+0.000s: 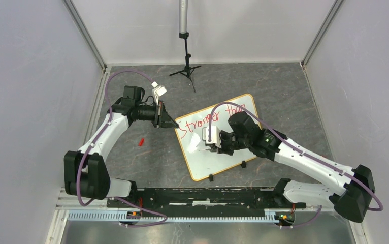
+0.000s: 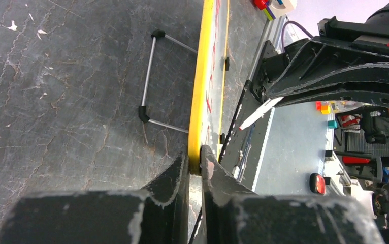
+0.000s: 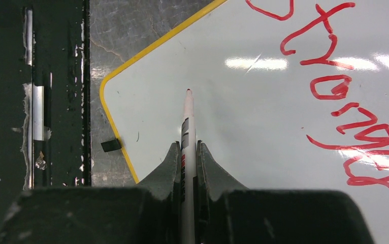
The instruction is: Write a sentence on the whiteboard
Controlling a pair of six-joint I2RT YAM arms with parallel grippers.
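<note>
Pinching a white marker (image 3: 188,114) between pressed-in fingers, your right pincer (image 3: 187,148) is pointing the red tip at a bare patch of the whiteboard (image 3: 243,168); whether the tip is touching, I cannot tell. The whiteboard is resting on the dark bench (image 1: 152,162), turned at an angle between your two arms, with its two black clip feet facing the bases. The sentence (image 3: 334,89) is showing in red as "Stronger than" along the board's far side. Your left pincer (image 2: 195,163) is gripping the yellow frame at the board's left corner, one finger on each side. Farther back, a black tripod (image 1: 186,71) is standing near the rear wall.
</note>
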